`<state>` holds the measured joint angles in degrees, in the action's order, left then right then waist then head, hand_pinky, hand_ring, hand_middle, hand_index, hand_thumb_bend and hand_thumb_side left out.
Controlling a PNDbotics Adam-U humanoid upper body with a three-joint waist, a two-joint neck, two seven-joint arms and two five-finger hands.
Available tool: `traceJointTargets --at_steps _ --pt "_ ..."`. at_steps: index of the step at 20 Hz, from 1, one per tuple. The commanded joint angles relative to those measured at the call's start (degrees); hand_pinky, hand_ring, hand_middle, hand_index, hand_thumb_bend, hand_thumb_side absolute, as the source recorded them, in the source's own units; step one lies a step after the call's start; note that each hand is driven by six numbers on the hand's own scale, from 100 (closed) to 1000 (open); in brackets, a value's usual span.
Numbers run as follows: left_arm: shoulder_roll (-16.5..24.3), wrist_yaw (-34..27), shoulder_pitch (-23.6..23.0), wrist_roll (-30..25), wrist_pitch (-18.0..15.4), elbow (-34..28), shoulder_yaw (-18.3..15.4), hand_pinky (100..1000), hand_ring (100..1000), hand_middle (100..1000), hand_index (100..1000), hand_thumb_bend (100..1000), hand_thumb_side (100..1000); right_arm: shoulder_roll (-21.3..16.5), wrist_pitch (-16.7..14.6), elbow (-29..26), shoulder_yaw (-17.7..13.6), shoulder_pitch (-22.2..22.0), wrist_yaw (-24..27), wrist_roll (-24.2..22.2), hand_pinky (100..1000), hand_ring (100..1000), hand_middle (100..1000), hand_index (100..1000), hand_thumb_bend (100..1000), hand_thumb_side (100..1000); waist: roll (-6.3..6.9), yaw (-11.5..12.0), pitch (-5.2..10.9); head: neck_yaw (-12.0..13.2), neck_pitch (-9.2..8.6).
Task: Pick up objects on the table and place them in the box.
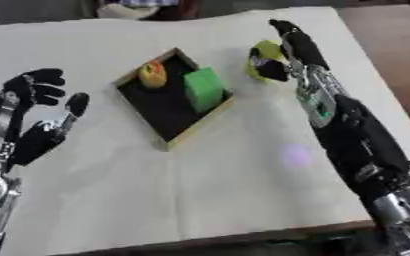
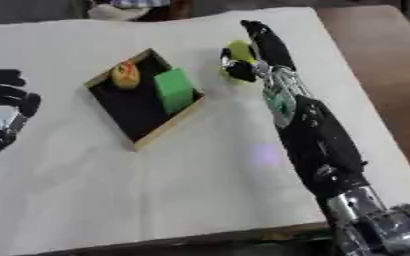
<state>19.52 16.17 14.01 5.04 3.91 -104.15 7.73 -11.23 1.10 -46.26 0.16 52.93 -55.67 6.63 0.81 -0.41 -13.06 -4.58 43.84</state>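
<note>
1. The box (image 1: 175, 131), a shallow dark tray with a pale wooden rim, lies askew mid-worktop (image 1: 217, 200) and is the landmark here.
2. Well to the box's left, the left hand (image 1: 35, 100) idles, fingers loosely curled, holding nothing.
3. Inside the box: a yellow-orange object (image 1: 152, 74) at the far corner, a green block (image 1: 203, 89) just to its right against the right wall.
4. Just right of the box's far corner, outside the rim, sits a yellow-green object (image 1: 265, 60).
5. The right hand (image 1: 289, 50) wraps it, thumb on the box side and fingers extending beyond; it is the farther hand, and the box lies to its left and nearer.
</note>
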Motion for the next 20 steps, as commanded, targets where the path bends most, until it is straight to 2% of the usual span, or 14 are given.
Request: traceJointTargets --at_steps 1,8,14,18,20 --pt "0.3 -0.1 0.0 -0.2 -0.3 -0.5 -0.6 665 660 654 788 571 645 -1.7 0.7 0.5 -0.7 1.2 0.7 0.5 948 1000 940 988 160 553 -0.02 0.1 2.03 0.0 0.28" --pt "0.0 -0.2 -0.3 -0.7 -0.8 -0.3 -0.5 665 658 653 788 567 649 -1.8 0.6 3.3 -1.2 1.1 2.5 -0.3 908 973 933 997 156 594 0.02 0.3 1.97 0.0 0.28" --pt "-0.1 -0.4 -0.4 -1.4 -1.2 -0.2 -0.5 663 655 650 789 559 657 -2.0 -2.1 4.4 -0.9 0.8 5.3 -6.6 885 956 924 1000 153 621 -0.02 0.3 1.90 0.0 0.28" --pt "-0.2 -0.4 -0.5 -2.2 -1.6 -0.1 -0.5 663 654 649 789 557 658 -2.4 -3.0 4.5 -0.9 0.7 6.2 -10.2 872 945 909 1000 137 603 -0.12 0.3 1.90 0.0 0.28" --pt "-0.2 -0.4 -0.5 -2.4 -1.7 -0.1 -0.5 662 653 649 789 556 659 -2.5 -3.1 4.3 -0.9 0.6 6.5 -11.1 855 926 869 998 114 575 -0.15 0.3 1.91 0.0 0.28"
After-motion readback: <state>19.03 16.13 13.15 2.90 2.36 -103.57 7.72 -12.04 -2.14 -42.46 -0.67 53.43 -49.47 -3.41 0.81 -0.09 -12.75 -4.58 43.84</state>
